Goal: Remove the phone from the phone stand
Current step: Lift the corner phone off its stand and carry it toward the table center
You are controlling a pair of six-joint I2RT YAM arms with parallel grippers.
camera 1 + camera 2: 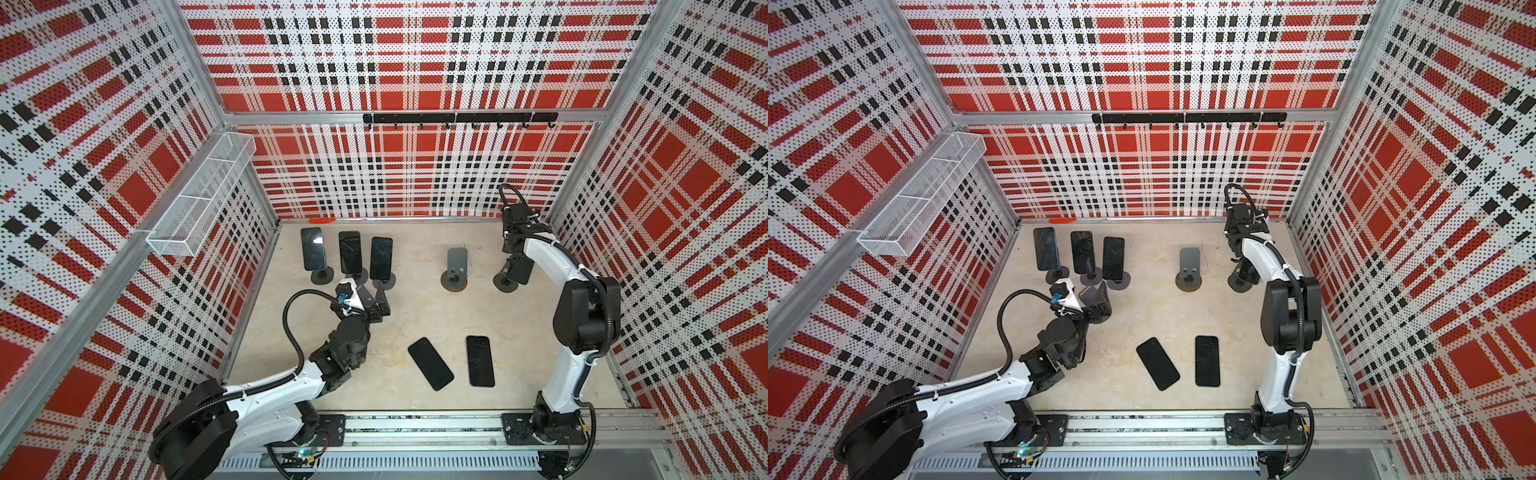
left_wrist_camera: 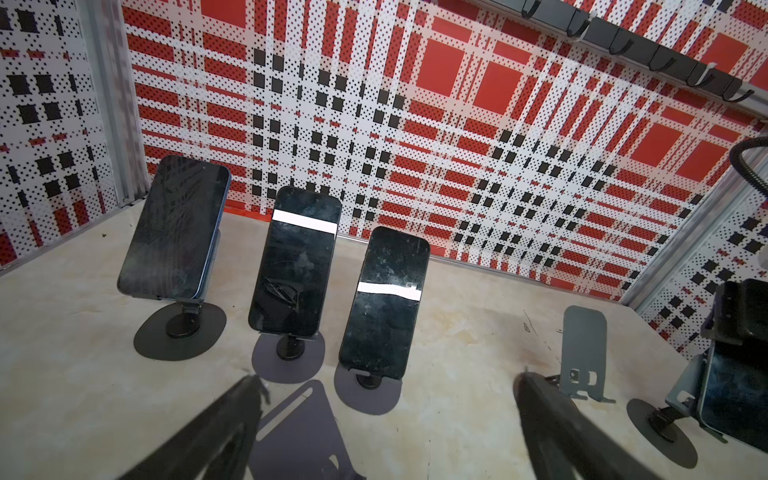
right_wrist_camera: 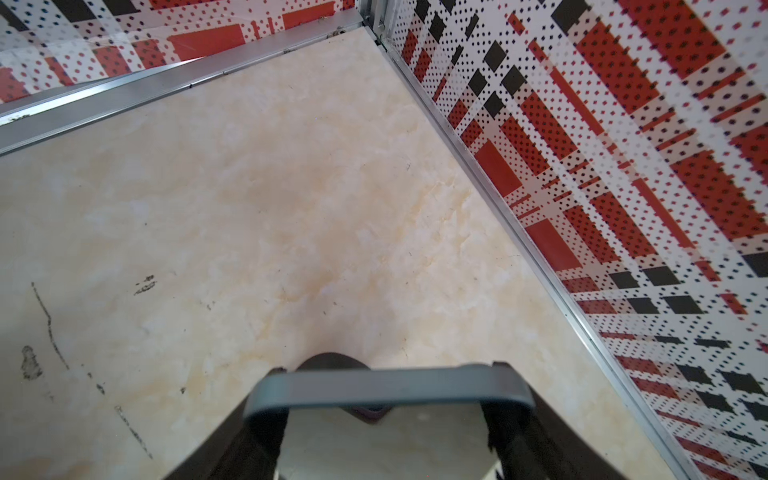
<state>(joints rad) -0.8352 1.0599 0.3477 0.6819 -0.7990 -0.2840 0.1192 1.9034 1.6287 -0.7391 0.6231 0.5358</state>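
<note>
At the back right a dark phone (image 1: 522, 271) (image 1: 1250, 270) leans on its phone stand (image 1: 505, 284) (image 1: 1239, 284). My right gripper (image 1: 514, 262) (image 3: 388, 415) comes down on it from above. It is shut on the phone, whose grey top edge (image 3: 388, 386) spans from one finger to the other. The left wrist view shows this phone (image 2: 735, 399) low against the stand (image 2: 660, 428). My left gripper (image 1: 374, 306) (image 2: 390, 415) is open over an empty stand (image 2: 299, 432), holding nothing.
Three more phones (image 1: 351, 251) stand on stands at the back left. An empty grey stand (image 1: 457, 266) is left of the held phone. Two phones (image 1: 430, 363) (image 1: 480, 360) lie flat near the front. The right wall (image 3: 623, 166) is close to my right gripper.
</note>
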